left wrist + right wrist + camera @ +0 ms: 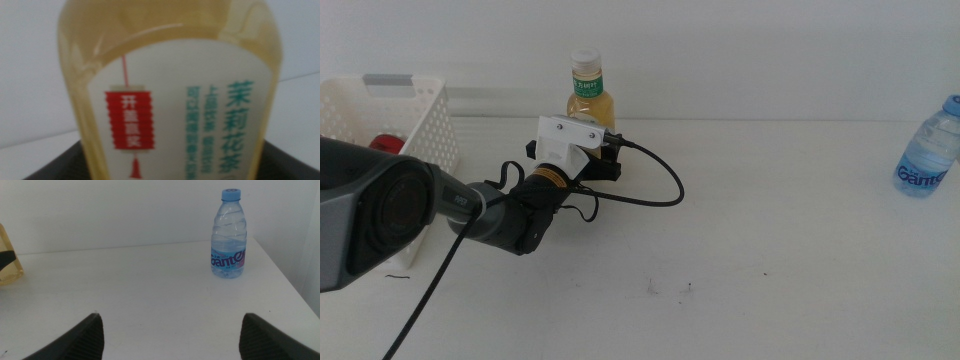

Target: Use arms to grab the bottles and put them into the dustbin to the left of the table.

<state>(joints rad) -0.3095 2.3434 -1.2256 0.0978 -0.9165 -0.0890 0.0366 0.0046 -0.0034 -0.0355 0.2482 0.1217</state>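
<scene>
The yellow tea bottle (590,100) with a white cap stands upright at the back of the white table (770,260). My left gripper (608,162) is open, with its jaws on either side of the bottle's lower body. The bottle fills the left wrist view (170,90). The clear water bottle (927,150) stands at the far right and shows in the right wrist view (229,235). My right gripper (171,330) is open and empty, well above the table, well short of the water bottle. The red cola can (386,143) lies inside the white dustbin (425,125) at the left.
A black cable (655,180) loops from the left wrist over the table to the right of the tea bottle. The tea bottle's edge shows in the right wrist view (7,260). A few dark specks (670,290) mark the tabletop near the front.
</scene>
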